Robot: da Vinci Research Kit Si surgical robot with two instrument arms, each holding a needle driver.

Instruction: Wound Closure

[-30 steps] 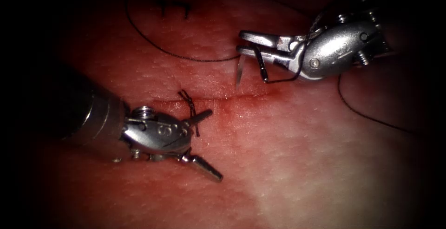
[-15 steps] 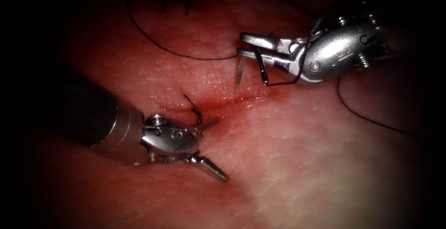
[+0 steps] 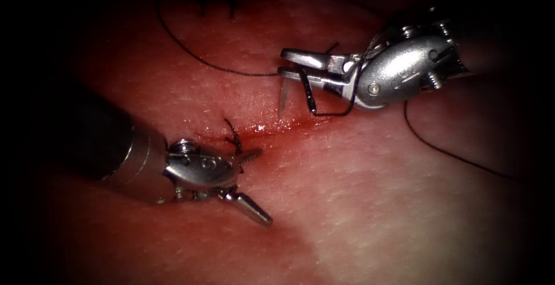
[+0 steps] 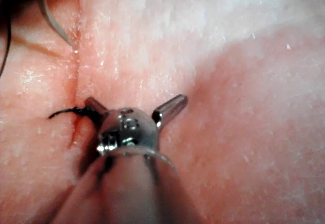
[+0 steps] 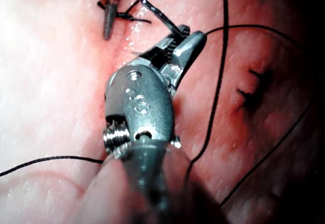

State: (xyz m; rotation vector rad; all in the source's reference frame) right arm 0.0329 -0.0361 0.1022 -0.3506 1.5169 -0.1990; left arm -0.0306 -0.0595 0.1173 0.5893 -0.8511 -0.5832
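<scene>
Right now the one relation that matters is how the needle [image 3: 283, 97] lies against the cut [image 3: 300, 124] under it. The right arm's tool [image 3: 286, 63] comes in from about 2 o'clock with its jaws pressed together on the needle partway along its curve. The pale pointed end hangs towards 6 o'clock, its tip just above the top edge of the cut and not in the tissue [image 3: 370, 204]. The darker back part of the curve loops under the jaws towards 4 o'clock, where the thread [image 3: 231, 70] joins it. From there the thread runs off towards 9 o'clock in a wide arc across the tissue, and another length trails towards 4 o'clock.

The left arm's tool [image 3: 257, 185] lies at about 7 o'clock from the needle, on the left part of the cut. Its jaws are spread wide and hold nothing. The upper jaw points along the cut, just beside a knotted stitch with short cut ends [image 3: 233, 137]. Red fluid [image 3: 272, 128] pools along the cut between the two tools.

By my judgement the right arm's tool is much the nearer to the needle's tip, and the needle's long axis stands nearly square to the cut.
</scene>
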